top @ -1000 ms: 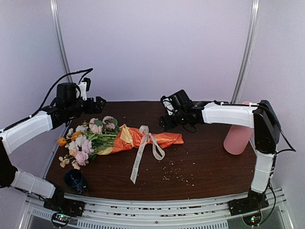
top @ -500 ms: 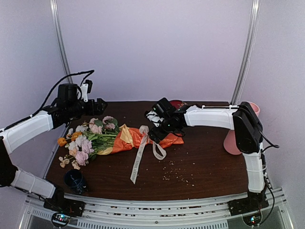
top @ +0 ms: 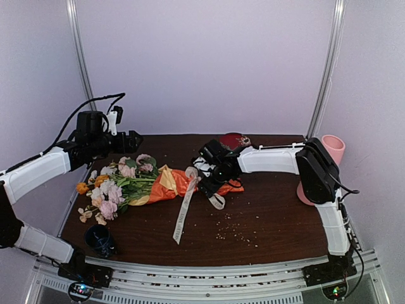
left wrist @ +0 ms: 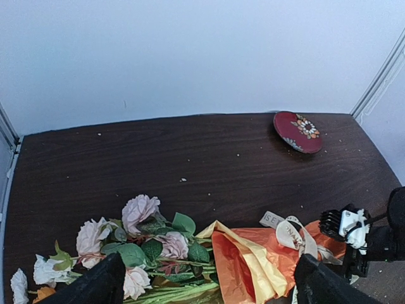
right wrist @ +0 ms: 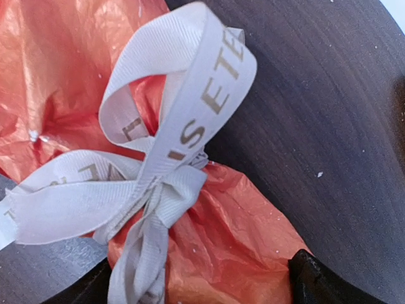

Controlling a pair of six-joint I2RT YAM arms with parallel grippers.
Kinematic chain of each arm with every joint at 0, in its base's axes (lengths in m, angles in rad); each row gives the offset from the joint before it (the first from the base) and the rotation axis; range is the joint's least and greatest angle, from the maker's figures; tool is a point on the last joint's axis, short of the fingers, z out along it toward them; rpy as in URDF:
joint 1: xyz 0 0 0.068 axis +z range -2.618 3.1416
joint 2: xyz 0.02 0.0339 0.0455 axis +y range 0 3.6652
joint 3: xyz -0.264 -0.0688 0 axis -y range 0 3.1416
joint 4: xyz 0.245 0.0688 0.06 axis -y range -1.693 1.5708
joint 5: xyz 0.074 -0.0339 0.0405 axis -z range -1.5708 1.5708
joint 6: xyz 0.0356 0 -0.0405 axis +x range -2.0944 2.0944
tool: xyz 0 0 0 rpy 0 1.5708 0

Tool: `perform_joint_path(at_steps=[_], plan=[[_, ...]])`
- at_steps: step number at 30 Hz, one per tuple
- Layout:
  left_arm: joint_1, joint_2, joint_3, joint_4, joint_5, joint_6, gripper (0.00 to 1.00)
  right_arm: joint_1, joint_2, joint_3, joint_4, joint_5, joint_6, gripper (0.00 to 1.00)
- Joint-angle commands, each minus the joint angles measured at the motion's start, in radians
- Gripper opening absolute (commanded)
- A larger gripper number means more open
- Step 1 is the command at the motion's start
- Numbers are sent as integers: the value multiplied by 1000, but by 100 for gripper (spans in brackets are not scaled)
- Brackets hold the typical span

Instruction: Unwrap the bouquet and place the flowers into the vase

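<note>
Top external view, from the near edge: a small dark blue cup (top: 99,239) stands by the table's (top: 272,215) near left corner, and the loose tail of the cream ribbon (top: 182,215) trails toward that edge. Just beyond, the bouquet (top: 161,182) lies on its side, its long axis running left to right. The flowers (top: 109,189) point to the left edge, and the stem end, wrapped in orange paper (right wrist: 57,76), points toward the middle. My right gripper (top: 210,179) is low at that stem end, fingers spread wide either side of the ribbon knot and gripping nothing; whether they touch the paper I cannot tell. My left gripper (top: 131,138) hovers above the blooms toward the far left corner, fingers wide apart and empty. A dark red dish (top: 233,139) sits at the far edge, and the pink vase (top: 332,149) stands upright by the right edge, partly behind my right arm.
</note>
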Motion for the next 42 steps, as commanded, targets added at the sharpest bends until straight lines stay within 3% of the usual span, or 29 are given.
perform_joint_path(at_steps=[1,6,13,18,19,28,32,42], plan=[[10,2,31,27,10,-6,96,-4,66,43,-25,38,2,88],[10,-8,32,26,8,-4,96,-3,74,27,-17,39,22,71],[10,-21,30,26,-3,-5,96,0,37,-13,24,70,89,32],[11,-28,30,26,-6,-8,96,5,-45,-84,117,109,171,10],[11,-30,29,26,-10,-8,96,6,-64,-93,131,121,194,1],[10,-58,20,27,-52,-18,95,22,-232,-163,234,209,387,0],[10,-78,10,35,-73,-26,95,51,-279,-170,202,268,451,0],[10,-113,-7,43,-127,-52,95,226,-382,-324,83,523,957,0]])
